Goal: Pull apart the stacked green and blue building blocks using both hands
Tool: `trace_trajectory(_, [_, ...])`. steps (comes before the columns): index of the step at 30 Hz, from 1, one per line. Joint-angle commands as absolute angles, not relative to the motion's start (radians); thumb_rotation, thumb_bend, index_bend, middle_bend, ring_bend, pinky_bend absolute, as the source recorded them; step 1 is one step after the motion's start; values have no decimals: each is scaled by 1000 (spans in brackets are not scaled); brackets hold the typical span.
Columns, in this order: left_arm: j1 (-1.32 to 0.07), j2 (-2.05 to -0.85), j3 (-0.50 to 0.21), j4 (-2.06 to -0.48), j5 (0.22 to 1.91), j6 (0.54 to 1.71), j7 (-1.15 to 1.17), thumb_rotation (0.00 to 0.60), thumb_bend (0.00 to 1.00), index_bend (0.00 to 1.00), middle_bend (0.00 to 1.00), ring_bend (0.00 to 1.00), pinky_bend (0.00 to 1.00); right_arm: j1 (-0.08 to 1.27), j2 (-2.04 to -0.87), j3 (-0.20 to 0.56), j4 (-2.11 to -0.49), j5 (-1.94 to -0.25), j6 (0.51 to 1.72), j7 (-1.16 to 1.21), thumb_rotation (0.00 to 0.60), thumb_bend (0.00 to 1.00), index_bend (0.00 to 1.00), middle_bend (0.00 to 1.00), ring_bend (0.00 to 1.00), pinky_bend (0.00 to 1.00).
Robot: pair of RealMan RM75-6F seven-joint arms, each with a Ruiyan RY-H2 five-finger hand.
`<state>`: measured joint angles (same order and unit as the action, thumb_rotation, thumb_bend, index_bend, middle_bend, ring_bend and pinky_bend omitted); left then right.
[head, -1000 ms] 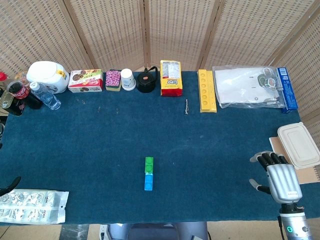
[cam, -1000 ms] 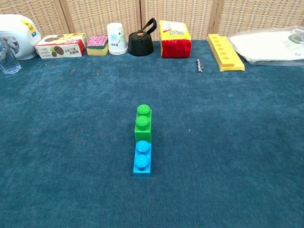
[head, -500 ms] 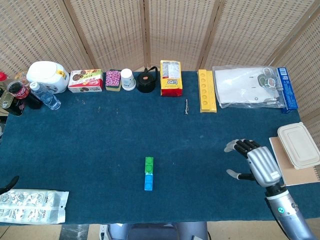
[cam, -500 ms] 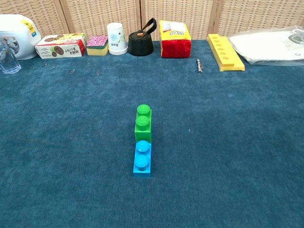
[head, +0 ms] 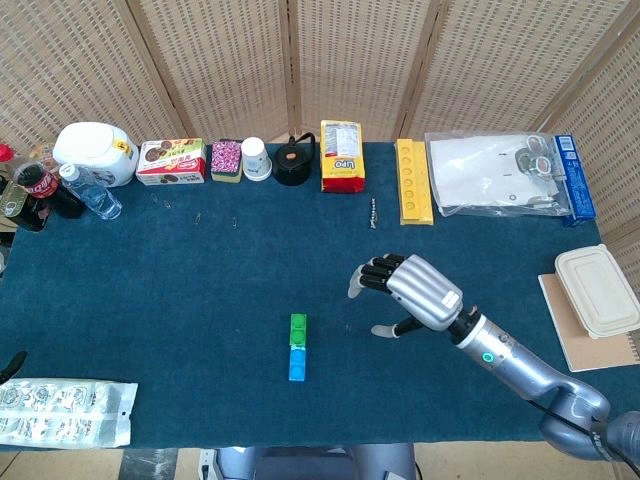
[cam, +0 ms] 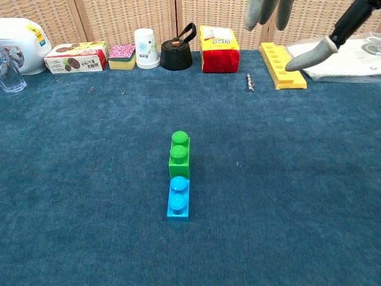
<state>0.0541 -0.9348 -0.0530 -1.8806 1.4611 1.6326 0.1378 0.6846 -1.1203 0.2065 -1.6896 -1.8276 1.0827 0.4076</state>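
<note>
Worktop [head: 150, 300]: blue cloth surface, carrying everything below.
Screen [head: 300, 60]: woven panels standing behind the far edge.
Plastic bag [head: 490, 175]: clear, with white paper inside, far right corner.
Right robot hand [head: 405, 290]: above the cloth, right of the blocks and well apart from them; fingers spread wide, thumb out, holding nothing and touching nothing. In the chest view only its fingertips [cam: 262, 12] and thumb show at the top edge.
Left robot hand: only a dark tip [head: 14, 362] shows at the left edge of the head view; whether it is wide or closed, cannot tell.
Packet [head: 60, 412]: clear wrapped pack at the near left corner.
Yellow tray [head: 413, 180]: long, with round holes, at the far edge.
Lidded box [head: 598, 290]: pale, on a notebook at the right edge of the cloth.
Green block [cam: 179, 156]: two studs up, lying on the cloth near the middle, its near end joined to the blue one.
Blue block [cam: 178, 199]: two studs up, the nearer of the pair, in line with the green block.
</note>
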Motion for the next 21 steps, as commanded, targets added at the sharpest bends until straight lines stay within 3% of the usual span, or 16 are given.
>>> trace_trajectory(1, [56,-932,-53,-1886,1458,1633,144,509,242,86,82,0,30,724,-1130,208,-1672,-1842,1055,399,600,30,387,389,362,406])
trace_trajectory(21, [46,-913,-45,-1887,1447,1600,150,503,242,86,82,0,30,960,-1231,162,-1628,-1865,827,150,600,3,362,340,262,281])
